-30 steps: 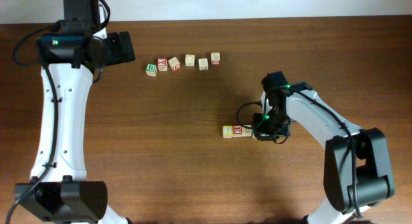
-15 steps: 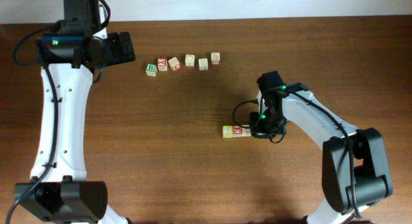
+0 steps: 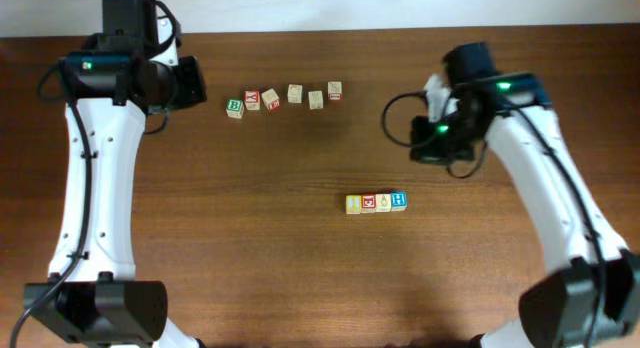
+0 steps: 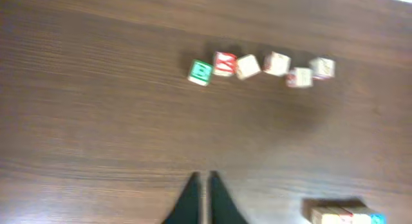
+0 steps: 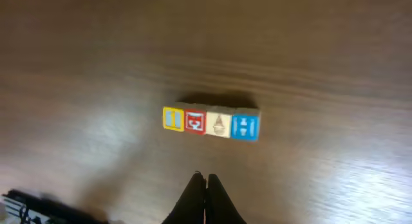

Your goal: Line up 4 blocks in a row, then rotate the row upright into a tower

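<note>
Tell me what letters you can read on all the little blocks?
"B", green, on the green cube at the upper row's left end.
"K", red, on the red cube next to it.
"H", blue, on the blue block ending the lower row.
Everything else is too small or blurred to read.

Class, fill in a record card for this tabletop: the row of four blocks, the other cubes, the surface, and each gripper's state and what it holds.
Row of four: yellow block, red block, pale block, blue block, touching side by side
Other cubes: six in a loose line farther back, beginning with the green B cube and the red K cube
Surface: dark wooden table
Left gripper: shut, holding nothing
Right gripper: shut, holding nothing, clear of the row
</note>
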{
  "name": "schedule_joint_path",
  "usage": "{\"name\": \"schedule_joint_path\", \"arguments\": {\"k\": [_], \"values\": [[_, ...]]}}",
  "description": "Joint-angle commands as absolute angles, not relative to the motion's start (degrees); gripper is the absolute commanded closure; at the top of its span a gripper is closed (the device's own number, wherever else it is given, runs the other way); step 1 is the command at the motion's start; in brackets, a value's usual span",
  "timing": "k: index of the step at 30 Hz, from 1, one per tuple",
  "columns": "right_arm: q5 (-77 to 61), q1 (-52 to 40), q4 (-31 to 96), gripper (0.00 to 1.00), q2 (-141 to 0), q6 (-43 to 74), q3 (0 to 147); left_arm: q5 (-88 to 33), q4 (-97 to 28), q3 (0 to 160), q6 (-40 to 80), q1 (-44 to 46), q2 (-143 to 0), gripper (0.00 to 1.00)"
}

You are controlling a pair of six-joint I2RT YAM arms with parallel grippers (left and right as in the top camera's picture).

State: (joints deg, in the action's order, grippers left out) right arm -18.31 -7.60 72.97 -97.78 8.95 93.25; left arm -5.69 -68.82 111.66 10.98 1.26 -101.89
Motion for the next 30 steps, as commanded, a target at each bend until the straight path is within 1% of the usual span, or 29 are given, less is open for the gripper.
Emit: {"name": "schedule_joint_path", "arguments": {"k": [1,2,5,7,8,11,18,22,25,26,30], "values": [[-16.71,-3.62,74.94,0.95,-97.41,4.47,92.47,-10.33,-69.38,109.34,11.35,4.93,-105.19,1.0],[-16.78,-2.26,74.39,0.96,-97.91,4.47,90.08,-10.37,-69.41,107.81,11.35,7.14,-106.72,1.0],[-17.41,-2.17,69.04,0.95,-98.19,4.49,83.35,-10.31,-68.79,105.06,12.4,11.53,-109.38,1.0],[-17.82,-2.17,61.06,0.95,-98.26,5.19,74.61,-10.63,-68.31,100.92,17.3,13.67,-111.74,1.0],[-18.06,-2.17,58.41,0.95,-98.32,6.5,72.2,-11.51,-67.51,99.57,17.3,14.06,-112.33,1.0],[-22.41,-2.17,53.84,0.95,-99.96,6.68,67.88,-16.16,-60.6,93.03,17.1,16.25,-112.62,1.0],[-22.74,-2.22,51.51,0.95,-103.68,6.33,67.48,-27.66,-47.99,80.47,14.04,19.4,-112.62,1.0],[-22.7,-2.22,50.85,0.95,-103.68,6.2,67.37,-27.68,-45.43,77.97,14.09,20.29,-112.62,1.0],[-22.68,-2.22,50.48,0.95,-103.68,6.22,67.37,-27.55,-45.25,77.56,14.09,22.76,-112.62,1.0],[-22.65,-2.22,50.5,0.96,-103.68,6.22,67.37,-26.96,-43.38,76.55,14.13,24.4,-112.62,1.0],[-22.52,-2.22,50.52,0.95,-103.68,6.26,67.37,-26.13,-39.66,73.28,17.02,25.04,-112.92,1.0]]}}
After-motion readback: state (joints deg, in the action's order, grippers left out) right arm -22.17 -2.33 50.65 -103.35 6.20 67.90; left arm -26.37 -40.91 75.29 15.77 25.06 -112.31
